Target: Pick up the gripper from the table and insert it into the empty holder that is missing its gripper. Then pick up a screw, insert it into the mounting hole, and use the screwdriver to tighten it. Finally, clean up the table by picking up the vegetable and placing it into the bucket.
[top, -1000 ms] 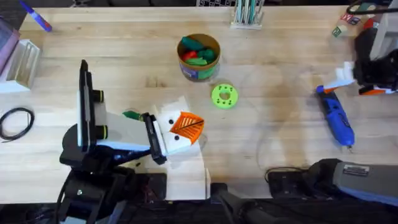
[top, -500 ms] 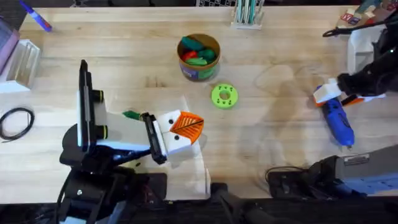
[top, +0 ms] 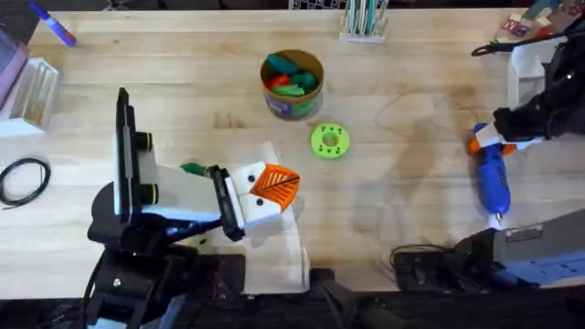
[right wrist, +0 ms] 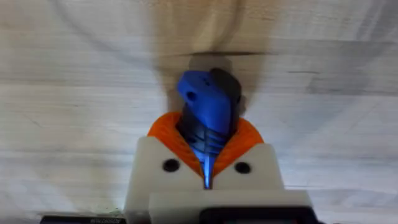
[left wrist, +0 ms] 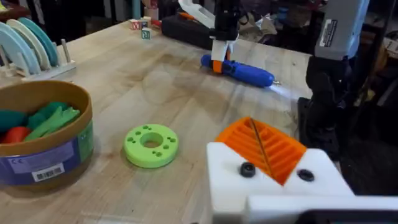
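Observation:
The blue screwdriver lies on the table at the right, metal tip toward the front edge. My right gripper is shut on its rear end; the right wrist view has the blue screwdriver squeezed between the orange pads. From the left wrist, the screwdriver and right gripper stand far off. My left gripper rests low at front centre, its orange wedges pressed together, shut. The dark green vegetable lies just left of it. The bucket stands behind. The loose gripper, holder and screw are out of view.
A bright green disc with holes lies between the bucket and the table's middle. A marker, a clear rack and a black cable sit at the left. A dish rack stands at the back edge.
My right gripper came in from the far right edge, dropped onto the screwdriver's rear end and shut on it. The screwdriver swung a little straighter. The left arm has not moved.

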Available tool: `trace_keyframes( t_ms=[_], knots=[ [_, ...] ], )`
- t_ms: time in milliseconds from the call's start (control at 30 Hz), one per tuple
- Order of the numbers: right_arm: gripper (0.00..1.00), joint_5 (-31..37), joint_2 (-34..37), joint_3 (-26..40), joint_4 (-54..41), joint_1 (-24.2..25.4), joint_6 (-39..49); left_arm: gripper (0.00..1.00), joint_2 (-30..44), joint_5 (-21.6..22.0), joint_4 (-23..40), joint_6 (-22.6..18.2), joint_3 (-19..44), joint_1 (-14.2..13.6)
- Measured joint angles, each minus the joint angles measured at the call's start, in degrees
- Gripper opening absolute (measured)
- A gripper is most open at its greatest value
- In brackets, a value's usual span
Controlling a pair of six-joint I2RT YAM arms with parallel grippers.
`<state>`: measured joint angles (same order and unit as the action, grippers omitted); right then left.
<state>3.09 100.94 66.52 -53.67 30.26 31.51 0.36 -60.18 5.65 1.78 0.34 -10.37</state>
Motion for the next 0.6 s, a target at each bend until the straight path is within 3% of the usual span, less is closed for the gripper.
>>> trace_keyframes(
  t_ms=[200, 433, 600],
  knots=[
    [0.023, -2.7, -6.5, -0.5, 0.5, 0.0, 0.0, 0.01, 0.0, 0.0, 0.0, 0.0, 0.0, 0.0],
    [0.023, -6.3, -22.7, -0.6, 8.0, -1.8, -4.4, 0.01, 0.0, 0.0, 0.0, 0.0, 0.0, 0.0],
    [0.023, -14.6, -34.0, -0.6, 15.6, -5.6, -10.1, 0.01, 0.0, 0.0, 0.0, 0.0, 0.0, 0.0]
  ],
)
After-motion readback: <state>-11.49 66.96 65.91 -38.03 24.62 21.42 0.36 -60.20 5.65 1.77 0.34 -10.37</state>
